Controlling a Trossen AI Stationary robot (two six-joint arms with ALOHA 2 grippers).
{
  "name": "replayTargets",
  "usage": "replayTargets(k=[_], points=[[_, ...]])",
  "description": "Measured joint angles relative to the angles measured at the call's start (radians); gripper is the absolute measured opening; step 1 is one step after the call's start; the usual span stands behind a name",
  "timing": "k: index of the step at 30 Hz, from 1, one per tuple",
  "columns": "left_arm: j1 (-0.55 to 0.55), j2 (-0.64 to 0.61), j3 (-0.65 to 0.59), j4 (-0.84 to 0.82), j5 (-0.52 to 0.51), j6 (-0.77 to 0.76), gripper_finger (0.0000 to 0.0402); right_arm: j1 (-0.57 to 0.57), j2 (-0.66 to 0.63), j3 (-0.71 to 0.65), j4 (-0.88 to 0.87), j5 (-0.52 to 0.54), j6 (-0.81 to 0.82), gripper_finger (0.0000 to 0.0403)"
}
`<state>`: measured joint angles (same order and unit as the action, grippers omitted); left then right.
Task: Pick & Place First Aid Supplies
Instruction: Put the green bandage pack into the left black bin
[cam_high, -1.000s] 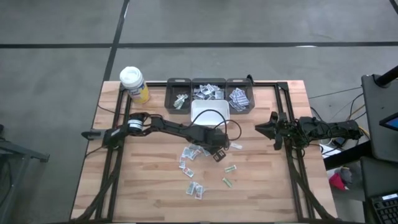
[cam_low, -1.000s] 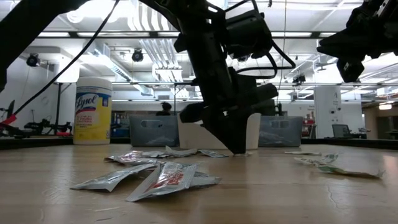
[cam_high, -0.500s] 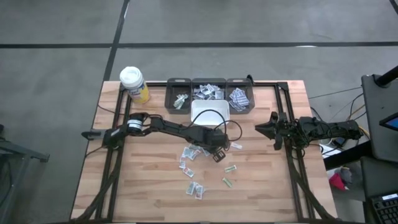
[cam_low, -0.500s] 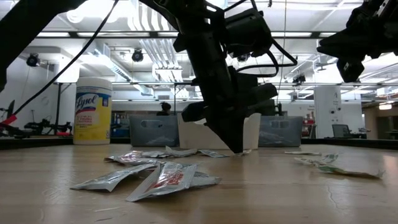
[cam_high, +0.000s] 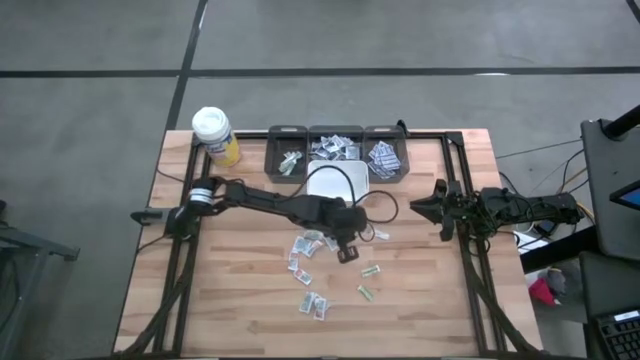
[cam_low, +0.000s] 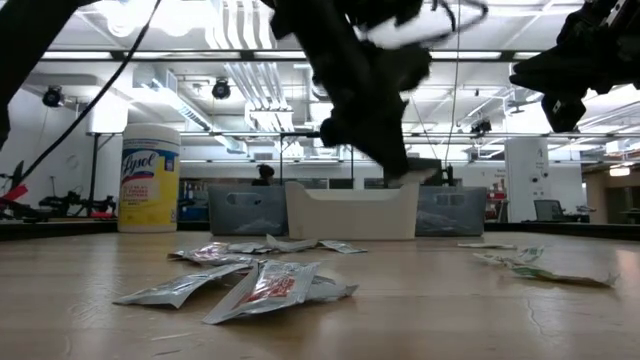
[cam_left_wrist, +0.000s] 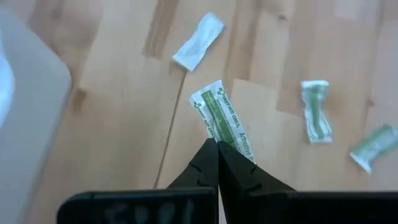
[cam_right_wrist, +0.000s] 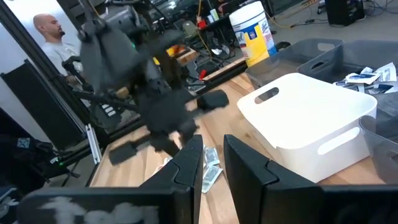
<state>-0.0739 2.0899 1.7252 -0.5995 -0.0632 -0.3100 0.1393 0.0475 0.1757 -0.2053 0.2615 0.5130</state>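
My left gripper (cam_left_wrist: 217, 144) is shut on one green-printed white packet (cam_left_wrist: 222, 117) and hangs above the table near the white bin (cam_high: 337, 184); the low view shows it (cam_low: 405, 172) raised over the bin's rim. More packets lie flat on the wood: a cluster (cam_high: 303, 250), a pair (cam_high: 314, 306), green ones (cam_high: 368, 272) and a white one (cam_left_wrist: 198, 41). My right gripper (cam_right_wrist: 217, 163) is open and waits at the table's right side (cam_high: 440, 210). My left gripper pinches the green-printed packet by its one end (cam_left_wrist: 231, 140) between its two fingertips, coming from above and pointing down. The packet is lifted clear of the table and sticks out past the fingertips, its free end (cam_left_wrist: 205, 96) away from the gripper.
Three grey bins (cam_high: 335, 152) with packets in them stand along the far edge, behind the white bin. A yellow bottle with a white lid (cam_high: 214, 135) stands at the far left corner. A person (cam_right_wrist: 50, 28) shows in the room beyond the table.
My left gripper has shut and risen from the tabletop, and the green-printed packet has come up with it, lifted clear to about the height of the white bin's rim. The packets on the table have stayed in place.
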Motion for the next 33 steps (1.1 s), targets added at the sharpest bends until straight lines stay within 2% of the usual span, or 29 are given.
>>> replayTargets(k=[2,4,6,10,13,16,19,23,29,33], points=[[-0.002,-0.035,0.0,-0.003,-0.005,0.06,0.0,0.0,0.0,0.0,0.0,0.0,0.0,0.0063],[-0.004,-0.078,0.002,-0.021,-0.072,0.071,0.0,0.0,0.0,0.0,0.0,0.0,0.0,0.0063],[-0.005,-0.114,0.003,-0.058,-0.19,0.054,0.0,0.0,0.0,0.0,0.0,0.0,0.0,0.0063],[0.003,-0.175,0.002,-0.163,-0.5,-0.035,0.0,0.0,0.0,0.0,0.0,0.0,0.0,0.0063],[0.027,-0.224,0.004,-0.264,-0.64,-0.129,0.0,0.0,0.0,0.0,0.0,0.0,0.0,0.0063],[0.073,-0.233,0.004,-0.384,-0.715,-0.229,0.0,0.0,0.0,0.0,0.0,0.0,0.0,0.0063],[0.147,-0.232,0.002,-0.481,-0.712,-0.286,0.0,0.0,0.0,0.0,0.0,0.0,0.0,0.0063],[0.265,-0.231,-0.002,-0.542,-0.638,-0.292,0.0,0.0,0.0,0.0,0.0,0.0,0.0,0.0063],[0.437,-0.229,-0.043,-0.529,-0.448,-0.202,0.0,0.0,0.0,0.0,0.0,0.0,0.0,0.0063],[0.522,-0.229,-0.12,-0.456,-0.329,-0.149,0.0,0.0,0.0,0.0,0.0,0.0,0.0,0.0063]])
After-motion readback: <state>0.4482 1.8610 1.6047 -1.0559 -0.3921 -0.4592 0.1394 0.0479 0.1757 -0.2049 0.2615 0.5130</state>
